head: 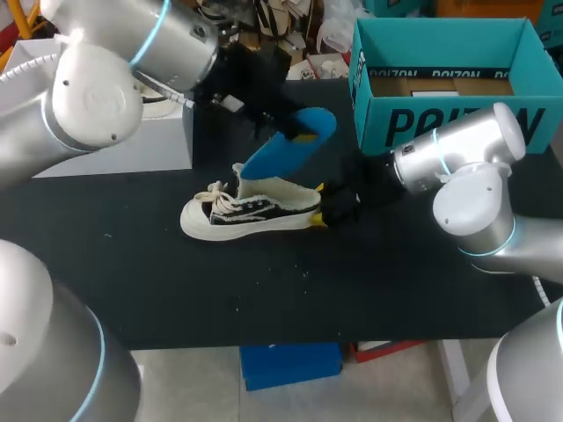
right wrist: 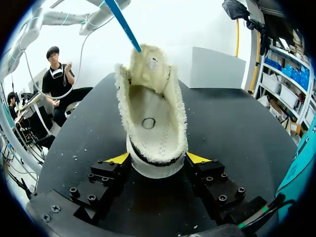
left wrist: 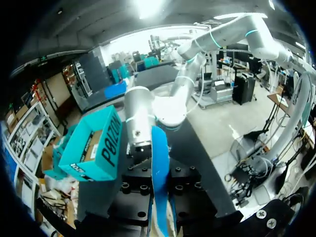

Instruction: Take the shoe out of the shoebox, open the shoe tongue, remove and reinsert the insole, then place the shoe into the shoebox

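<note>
The white shoe [head: 249,211] with black side stripes lies on the black table [head: 176,281], toe to the left. My right gripper [head: 318,205] is shut on its heel. In the right wrist view its yellow fingertips [right wrist: 119,158] press both sides of the heel of the shoe [right wrist: 153,118], whose fleece-lined inside is bare. My left gripper [head: 299,132] is shut on the blue insole [head: 286,145], which hangs slanted above the shoe with its lower end at the opening. The insole [left wrist: 159,173] stands on edge between the left fingers. Its tip [right wrist: 123,24] shows above the tongue.
The open teal shoebox [head: 440,123] stands at the back right, close behind my right arm, and appears as the shoebox [left wrist: 94,143] beside the left gripper. A white box [head: 132,145] sits at the back left under my left arm.
</note>
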Robot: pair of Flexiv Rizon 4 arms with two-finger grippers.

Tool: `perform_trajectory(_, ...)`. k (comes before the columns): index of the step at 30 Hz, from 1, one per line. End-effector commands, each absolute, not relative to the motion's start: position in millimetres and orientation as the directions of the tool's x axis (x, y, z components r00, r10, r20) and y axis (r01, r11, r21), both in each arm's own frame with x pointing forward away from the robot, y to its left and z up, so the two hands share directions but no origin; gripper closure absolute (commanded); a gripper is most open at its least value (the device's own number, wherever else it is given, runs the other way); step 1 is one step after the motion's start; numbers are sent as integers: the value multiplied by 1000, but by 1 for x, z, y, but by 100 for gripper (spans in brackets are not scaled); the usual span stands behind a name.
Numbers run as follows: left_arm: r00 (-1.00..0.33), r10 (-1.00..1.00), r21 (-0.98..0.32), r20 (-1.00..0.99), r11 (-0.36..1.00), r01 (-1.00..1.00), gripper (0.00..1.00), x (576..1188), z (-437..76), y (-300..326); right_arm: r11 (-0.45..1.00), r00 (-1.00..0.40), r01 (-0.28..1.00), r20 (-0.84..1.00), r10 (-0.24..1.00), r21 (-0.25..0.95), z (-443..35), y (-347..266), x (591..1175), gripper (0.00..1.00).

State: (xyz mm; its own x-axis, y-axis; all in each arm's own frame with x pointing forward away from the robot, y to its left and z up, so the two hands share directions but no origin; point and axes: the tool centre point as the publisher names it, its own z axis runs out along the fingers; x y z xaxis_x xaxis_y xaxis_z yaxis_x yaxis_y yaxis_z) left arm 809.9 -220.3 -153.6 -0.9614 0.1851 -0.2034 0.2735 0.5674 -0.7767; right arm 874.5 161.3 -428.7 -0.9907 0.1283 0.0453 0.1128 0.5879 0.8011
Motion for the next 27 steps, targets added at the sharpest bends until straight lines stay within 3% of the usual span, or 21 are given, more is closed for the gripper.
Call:
perform_trajectory(1, -877, 469, -966, -102, 162, 199, 100, 817, -155, -210, 590, -990, 115, 47, 130, 799, -428, 162, 875, 100)
perform_trajectory(15, -888, 455, -975, -74, 152, 160, 100, 817, -155, -205, 590, -990, 115, 47, 130, 799, -428, 162, 875, 100)
perform_trajectory(22, -950, 312, -991, 1, 125, 40, 100, 814, -122, -200, 590, -990, 115, 47, 130, 799, -428, 162, 875, 100)
perform_trajectory(27, -966, 258, -984, 32, 178, 15, 100, 810, -103, -204, 590, -990, 115, 47, 130, 799, -428, 162, 875, 100)
